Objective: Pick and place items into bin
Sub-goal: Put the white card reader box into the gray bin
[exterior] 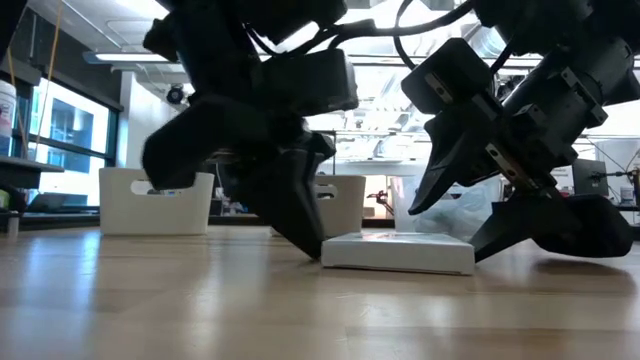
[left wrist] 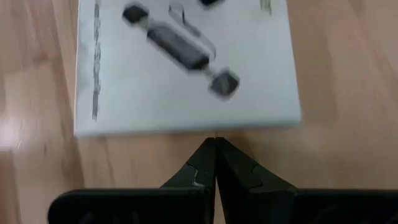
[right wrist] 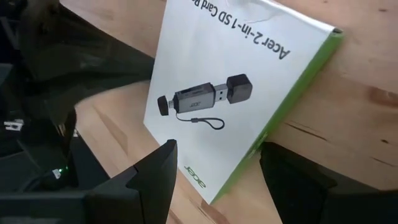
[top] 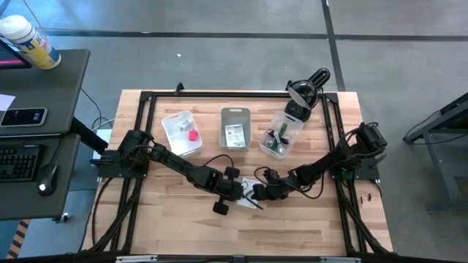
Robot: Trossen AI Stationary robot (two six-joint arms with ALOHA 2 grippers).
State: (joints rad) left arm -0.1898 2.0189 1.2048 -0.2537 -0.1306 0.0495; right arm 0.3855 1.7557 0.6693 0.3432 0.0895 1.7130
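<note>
A flat white box [top: 250, 191] printed with a black card reader lies on the wooden table near its middle, also seen in the low view [exterior: 398, 252]. My left gripper [left wrist: 215, 143] is shut, its tips at one long edge of the box. My right gripper [right wrist: 217, 147] is open and straddles a corner of the box from the opposite side. Far across the table stand three bins: a white one [top: 181, 131] holding a pink block [top: 193, 134], a grey one [top: 235, 128] with a white printed card, and a clear one [top: 281, 135] with a green pen and dark pieces. My left gripper touches the box's long edge [left wrist: 211, 132] with its shut fingertips [exterior: 316, 250], slanting down from the table's left. The box lies flat on the table. My right gripper has one finger [exterior: 500, 235] low at the box's green-edged end [right wrist: 264, 140] and the other above the white face; whether either touches, I cannot tell.
A black lamp-like fixture [top: 307, 91] stands at the table's far right corner behind the clear bin. A black frame [top: 219, 93] runs around the tabletop. Bare wood [top: 183, 219] lies left and right of the grippers and along the near edge.
</note>
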